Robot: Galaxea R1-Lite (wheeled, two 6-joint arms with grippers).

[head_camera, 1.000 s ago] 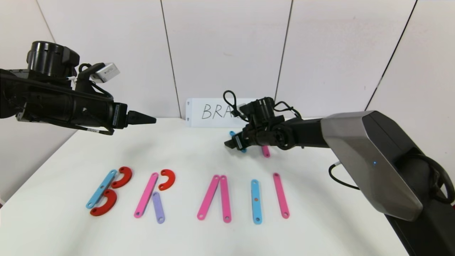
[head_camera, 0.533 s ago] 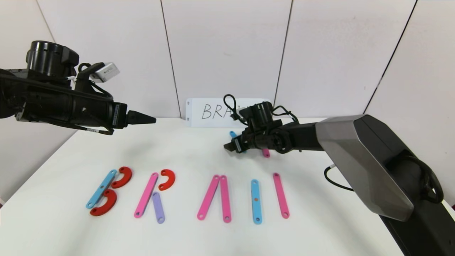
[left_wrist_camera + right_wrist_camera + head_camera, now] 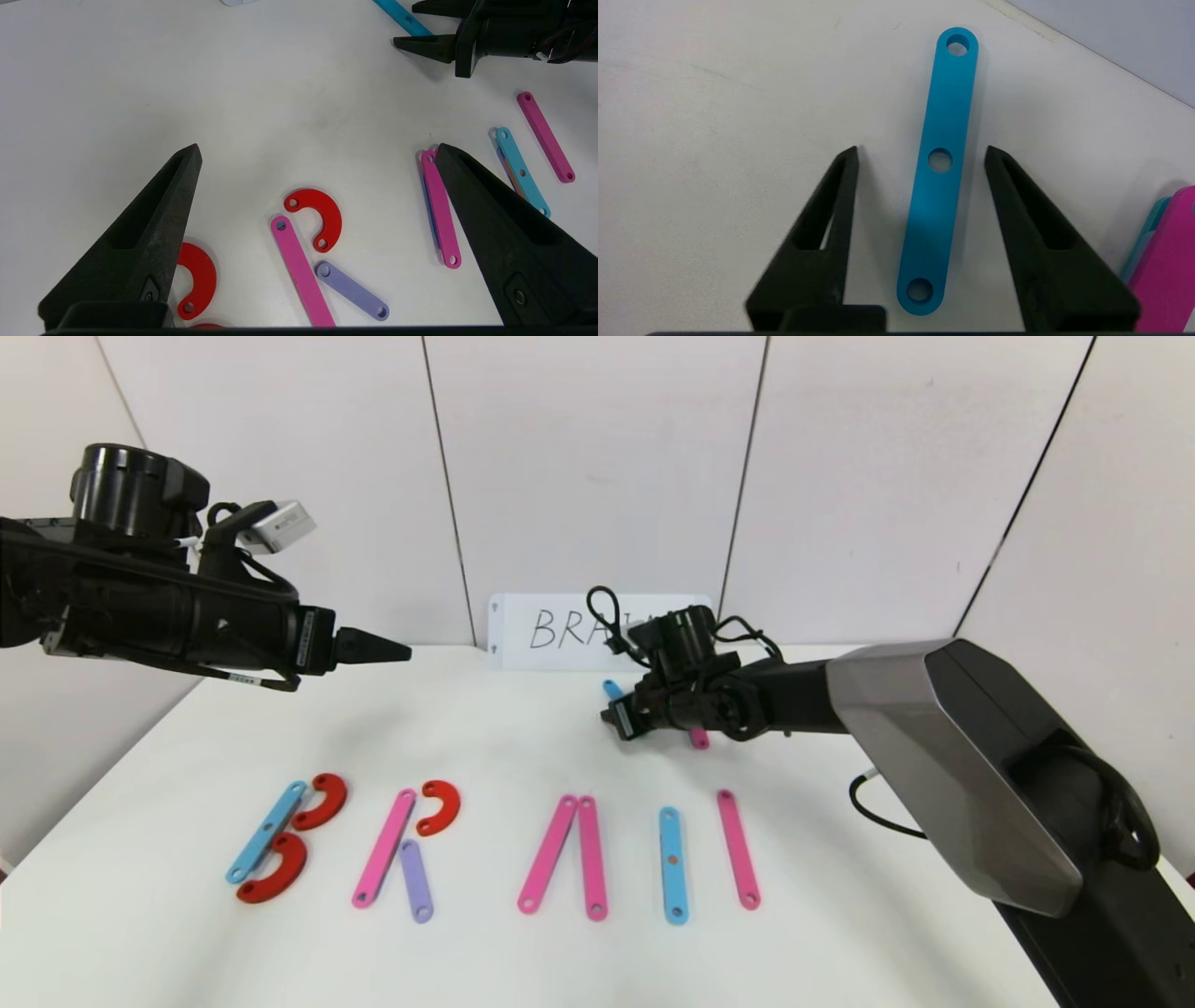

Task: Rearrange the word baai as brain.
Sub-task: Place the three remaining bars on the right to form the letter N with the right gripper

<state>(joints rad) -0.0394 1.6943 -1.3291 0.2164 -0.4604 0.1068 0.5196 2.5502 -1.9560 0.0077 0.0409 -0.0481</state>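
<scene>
The right pincer (image 3: 920,154) sits low at centre frame on the table (image 3: 504,737), jaws apart astride a blue strip (image 3: 937,177) without touching it. At upper left, the left pincer (image 3: 317,149) hovers wide open, empty, above the letters (image 3: 411,849).

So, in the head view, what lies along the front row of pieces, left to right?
Blue strip with two red curves → long pink strip → short purple strip → two pink strips meeting at the top → blue strip → pink strip.
</scene>
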